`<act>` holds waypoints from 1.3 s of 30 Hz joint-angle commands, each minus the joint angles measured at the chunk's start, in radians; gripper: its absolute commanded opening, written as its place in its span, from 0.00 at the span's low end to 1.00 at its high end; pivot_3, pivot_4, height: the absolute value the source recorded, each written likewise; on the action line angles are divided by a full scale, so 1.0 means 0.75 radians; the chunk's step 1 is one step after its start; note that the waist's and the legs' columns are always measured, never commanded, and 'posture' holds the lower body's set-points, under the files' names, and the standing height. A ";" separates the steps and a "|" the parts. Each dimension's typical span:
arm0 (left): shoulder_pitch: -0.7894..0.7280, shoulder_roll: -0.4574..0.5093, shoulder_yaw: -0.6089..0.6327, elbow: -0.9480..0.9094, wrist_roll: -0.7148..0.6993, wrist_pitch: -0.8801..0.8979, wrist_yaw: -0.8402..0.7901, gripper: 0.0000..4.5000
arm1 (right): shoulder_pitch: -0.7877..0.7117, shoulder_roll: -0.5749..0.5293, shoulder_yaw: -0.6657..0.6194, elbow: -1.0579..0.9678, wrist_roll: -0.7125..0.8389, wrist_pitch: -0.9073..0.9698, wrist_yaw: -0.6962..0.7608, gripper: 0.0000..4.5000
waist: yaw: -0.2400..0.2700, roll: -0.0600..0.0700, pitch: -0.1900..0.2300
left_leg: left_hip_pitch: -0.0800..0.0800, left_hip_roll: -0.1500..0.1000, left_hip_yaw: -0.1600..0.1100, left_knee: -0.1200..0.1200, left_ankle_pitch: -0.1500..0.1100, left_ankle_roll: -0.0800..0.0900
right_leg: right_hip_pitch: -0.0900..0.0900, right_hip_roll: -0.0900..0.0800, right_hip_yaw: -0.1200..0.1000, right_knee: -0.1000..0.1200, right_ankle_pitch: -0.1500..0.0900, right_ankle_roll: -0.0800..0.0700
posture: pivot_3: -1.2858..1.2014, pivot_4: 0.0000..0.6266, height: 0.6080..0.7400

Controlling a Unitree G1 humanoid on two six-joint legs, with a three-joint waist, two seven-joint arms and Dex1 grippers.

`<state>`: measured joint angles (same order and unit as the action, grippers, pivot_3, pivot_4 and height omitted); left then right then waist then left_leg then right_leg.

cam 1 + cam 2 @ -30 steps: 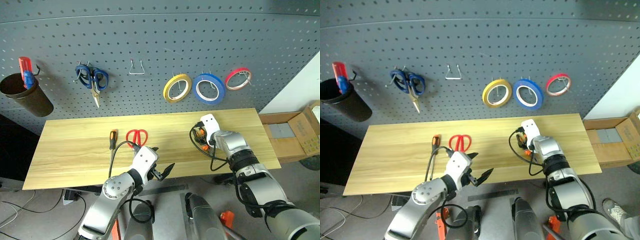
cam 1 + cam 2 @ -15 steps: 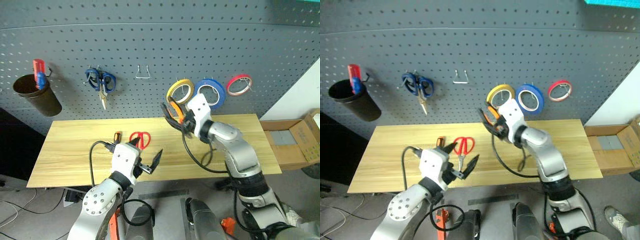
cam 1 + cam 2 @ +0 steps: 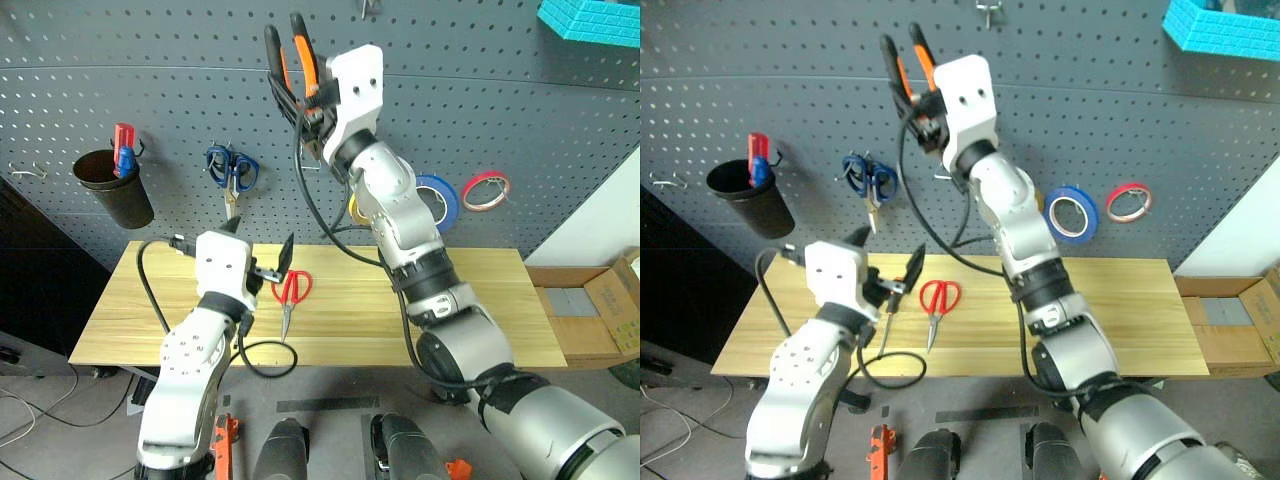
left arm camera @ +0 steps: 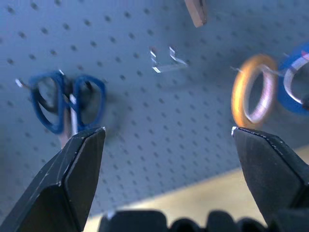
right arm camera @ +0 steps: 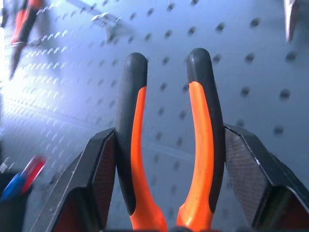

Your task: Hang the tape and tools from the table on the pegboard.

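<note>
Right gripper (image 5: 166,212) jaws clamp the pliers (image 3: 292,62), held up before the pegboard (image 3: 500,90); stiff, weighty steel, rubbery handles give sure hold. Left gripper (image 3: 258,262) jaws gape empty

Three tape rolls (image 3: 1072,214), two scissors (image 3: 936,302), one pliers (image 3: 296,62), one cup (image 3: 113,186), two grippers (image 3: 258,262).

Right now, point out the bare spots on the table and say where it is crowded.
The table is bare along its right half, past the right arm. The left end is bare too. The middle is crowded: red scissors lie beside the open left end effector.
</note>
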<state>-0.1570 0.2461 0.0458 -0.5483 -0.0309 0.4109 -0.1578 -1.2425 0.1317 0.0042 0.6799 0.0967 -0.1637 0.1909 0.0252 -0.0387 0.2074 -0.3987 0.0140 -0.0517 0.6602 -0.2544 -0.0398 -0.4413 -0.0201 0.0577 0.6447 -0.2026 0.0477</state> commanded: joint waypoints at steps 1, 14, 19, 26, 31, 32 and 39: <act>-0.072 -0.003 0.018 0.047 0.025 -0.052 0.031 1.00 | -0.106 0.026 -0.052 0.155 0.015 -0.190 -0.036 0.61 | 0.001 0.000 0.000 | 0.000 0.000 0.000 -0.001 0.000 0.000 | 0.000 0.000 0.000 0.000 0.000 0.000 | 0.62 0.25 1.00; -0.128 0.105 0.068 0.008 0.007 0.066 -0.026 1.00 | -0.223 0.085 -0.154 0.527 -0.004 -0.556 -0.246 0.61 | 0.015 0.005 0.060 | -0.002 0.001 -0.015 -0.006 0.000 0.000 | 0.000 0.000 -0.016 0.004 -0.005 -0.009 | 0.67 0.45 1.00; -0.129 0.131 0.080 -0.054 -0.014 0.158 -0.047 1.00 | -0.249 0.087 -0.162 0.574 -0.011 -0.618 -0.329 0.61 | 0.044 0.009 0.089 | 0.000 0.002 -0.022 -0.013 0.001 0.002 | -0.001 0.000 -0.022 0.006 -0.008 -0.015 | 0.67 0.49 1.00; -0.284 0.155 0.085 0.035 -0.025 0.193 -0.058 1.00 | -0.297 0.082 -0.176 0.628 -0.007 -0.661 -0.456 0.61 | 0.068 0.012 0.119 | 0.001 0.001 -0.027 -0.019 0.010 -0.002 | 0.000 0.000 -0.027 0.006 -0.010 -0.017 | 0.67 0.53 1.00; -0.267 0.180 0.118 0.030 -0.038 0.202 -0.073 1.00 | -0.220 0.122 -0.154 0.646 -0.049 -0.704 -0.557 0.61 | 0.075 0.010 0.130 | 0.000 0.001 -0.028 -0.019 0.011 -0.003 | 0.000 0.000 -0.027 0.006 -0.010 -0.017 | 0.67 0.52 1.00; -0.258 0.184 0.128 0.021 -0.041 0.210 -0.072 1.00 | -0.190 0.139 -0.135 0.649 -0.078 -0.718 -0.584 0.61 | 0.078 0.010 0.131 | 0.000 0.001 -0.029 -0.019 0.011 -0.003 | 0.000 0.000 -0.028 0.006 -0.010 -0.017 | 0.67 0.52 1.00; -0.208 0.220 0.171 -0.035 -0.065 0.251 -0.085 1.00 | -0.027 0.240 -0.005 0.651 -0.201 -0.757 -0.682 0.61 | 0.086 0.012 0.139 | -0.003 0.000 -0.029 -0.021 0.012 -0.006 | -0.003 -0.001 -0.028 0.004 -0.010 -0.017 | 0.67 0.51 1.00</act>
<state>-0.3151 0.3965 0.1462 -0.5153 -0.0744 0.6042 -0.2177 -1.2995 0.1726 -0.0067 1.1921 -0.0424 -0.7165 -0.2963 0.0899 -0.0297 0.3115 -0.4010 0.0143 -0.0739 0.6433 -0.2443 -0.0458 -0.4435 -0.0208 0.0364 0.6471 -0.2102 0.0348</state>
